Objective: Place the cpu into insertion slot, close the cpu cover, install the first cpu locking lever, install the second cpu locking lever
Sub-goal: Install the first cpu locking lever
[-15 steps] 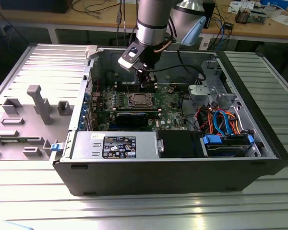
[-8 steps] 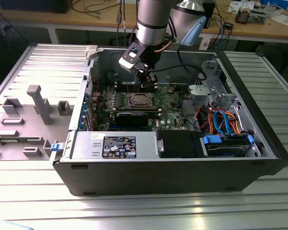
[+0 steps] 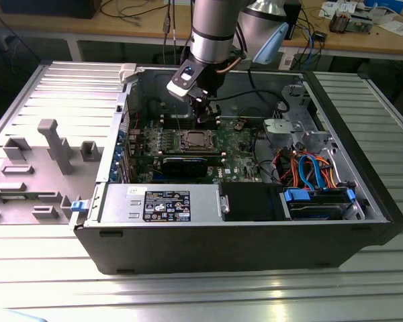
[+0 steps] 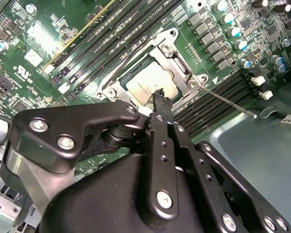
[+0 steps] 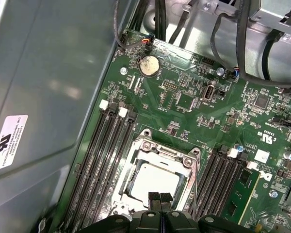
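The cpu, a flat silvery square, lies in the insertion slot on the green board inside the open computer case. The cpu cover, a thin metal frame, lies flat around the chip. One thin wire lever sticks out from a socket corner over the memory slots. Another lever runs along the opposite side of the socket. My gripper hangs just above the edge of the socket, shut with nothing between its fingers; it shows too in the exterior view and the second wrist view.
Long memory slots flank the socket on both sides. A black card lies in front of it. The power supply, blue drive bay and coloured cables fill the case's near and right parts. Case walls surround the board.
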You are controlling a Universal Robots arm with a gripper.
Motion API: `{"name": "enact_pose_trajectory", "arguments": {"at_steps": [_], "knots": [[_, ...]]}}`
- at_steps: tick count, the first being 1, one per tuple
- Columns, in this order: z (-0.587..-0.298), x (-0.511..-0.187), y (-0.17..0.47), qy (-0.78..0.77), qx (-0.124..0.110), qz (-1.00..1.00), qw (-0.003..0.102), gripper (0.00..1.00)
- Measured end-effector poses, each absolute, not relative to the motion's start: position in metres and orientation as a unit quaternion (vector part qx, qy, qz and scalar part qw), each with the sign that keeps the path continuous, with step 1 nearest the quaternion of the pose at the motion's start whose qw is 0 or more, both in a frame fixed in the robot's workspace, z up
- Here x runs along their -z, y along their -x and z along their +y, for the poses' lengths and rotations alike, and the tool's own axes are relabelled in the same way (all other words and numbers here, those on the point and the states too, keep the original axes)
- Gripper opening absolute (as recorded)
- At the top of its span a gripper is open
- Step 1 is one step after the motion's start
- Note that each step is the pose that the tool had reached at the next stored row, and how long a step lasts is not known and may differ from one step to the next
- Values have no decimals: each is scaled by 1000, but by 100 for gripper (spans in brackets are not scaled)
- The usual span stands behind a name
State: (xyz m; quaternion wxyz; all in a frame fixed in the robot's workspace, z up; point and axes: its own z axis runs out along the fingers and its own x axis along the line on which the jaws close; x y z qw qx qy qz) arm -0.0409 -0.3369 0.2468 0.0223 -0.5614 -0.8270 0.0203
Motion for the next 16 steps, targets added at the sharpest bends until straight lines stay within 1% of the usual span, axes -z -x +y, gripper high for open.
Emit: {"name": "enact_pose_trajectory", "arguments": {"at_steps": [16], "knots": [[-337,-247,41,548,-21,-836,22,11]]}}
